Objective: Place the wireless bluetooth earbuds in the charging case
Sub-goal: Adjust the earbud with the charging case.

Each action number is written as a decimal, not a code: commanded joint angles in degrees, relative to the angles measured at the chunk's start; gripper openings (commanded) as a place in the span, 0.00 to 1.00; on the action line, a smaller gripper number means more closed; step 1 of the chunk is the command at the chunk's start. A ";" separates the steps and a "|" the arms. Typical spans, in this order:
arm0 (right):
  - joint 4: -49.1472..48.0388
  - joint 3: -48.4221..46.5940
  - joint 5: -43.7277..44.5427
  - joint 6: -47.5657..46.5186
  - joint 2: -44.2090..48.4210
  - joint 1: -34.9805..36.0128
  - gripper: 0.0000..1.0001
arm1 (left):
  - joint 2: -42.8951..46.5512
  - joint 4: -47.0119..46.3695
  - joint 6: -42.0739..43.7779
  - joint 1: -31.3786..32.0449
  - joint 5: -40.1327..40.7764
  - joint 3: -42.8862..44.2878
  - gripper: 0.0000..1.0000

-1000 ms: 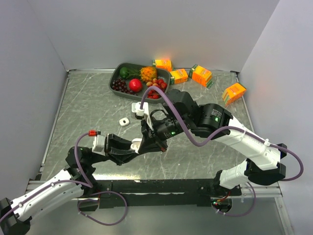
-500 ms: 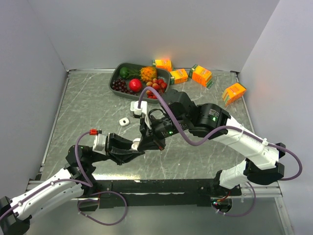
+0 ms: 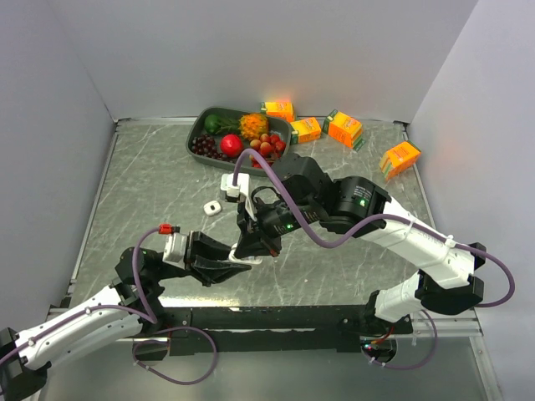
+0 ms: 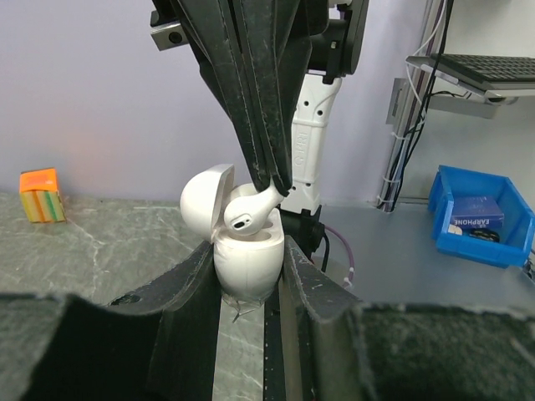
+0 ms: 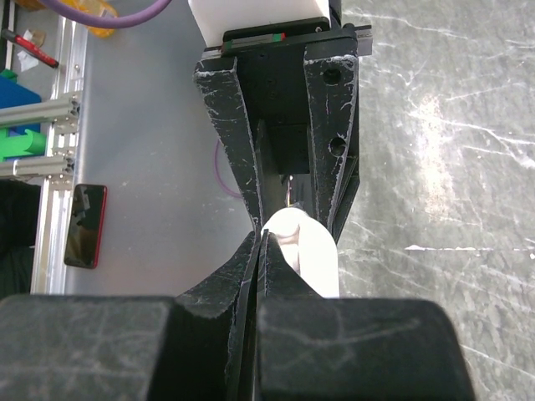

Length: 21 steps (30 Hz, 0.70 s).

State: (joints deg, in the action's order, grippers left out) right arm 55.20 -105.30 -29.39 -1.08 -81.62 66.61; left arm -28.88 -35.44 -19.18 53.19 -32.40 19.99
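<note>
- Grey-veined stone table [image 3: 142, 184], enclosed by plain pale walls; both arms meet near its near edge.
- Left gripper [image 4: 248, 271]: jaws part-closed, clamping the charging case [image 4: 247, 246] by its lower body, one finger on each side. Case is upright with its lid [image 4: 205, 199] hinged open, away from the right gripper.
- Right gripper [image 4: 269, 180]: just above the left gripper's fingertips, reaching in from the right at a downward slant, fingers closed tight on the stem of a stemmed earbud [image 4: 248, 213].
- Earbud head sits at the rim of the case opening, just below the right fingertips. Whether it is seated in its well cannot be confirmed from these views.
- Second white case [image 3: 211, 208]: on the table beyond the left gripper, apart from both grippers.
- Fruit tray [image 3: 201, 125] and orange cartons [image 3: 344, 127]: far beyond the right gripper, along the back wall.
</note>
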 commanded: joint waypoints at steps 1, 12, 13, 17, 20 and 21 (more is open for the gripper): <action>-0.27 -0.52 0.21 0.03 -0.99 0.19 0.00 | -0.12 -0.68 1.78 0.86 1.20 2.95 0.01; 1.58 0.70 -0.76 -0.15 0.24 0.10 0.00 | 0.32 -2.09 1.51 0.86 1.64 2.34 0.01; 1.75 0.88 -0.76 -0.24 0.15 0.19 0.00 | 0.32 -2.35 1.43 0.95 1.73 2.25 0.01; 2.02 1.23 -0.41 -0.41 0.50 0.19 0.00 | 0.06 -2.35 1.60 0.95 1.73 2.42 0.01; 2.28 1.23 -0.15 -0.50 0.59 0.10 0.00 | 0.06 -2.88 1.43 0.86 1.55 2.34 0.01; 2.54 1.32 0.03 -0.59 0.68 0.10 0.00 | 0.14 -2.79 1.43 0.95 1.73 2.34 0.01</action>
State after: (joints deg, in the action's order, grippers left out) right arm 56.69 -104.49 -29.58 -1.13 -81.60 66.59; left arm -28.88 -34.72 -18.13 53.84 -31.33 20.05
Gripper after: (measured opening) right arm 0.007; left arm 0.331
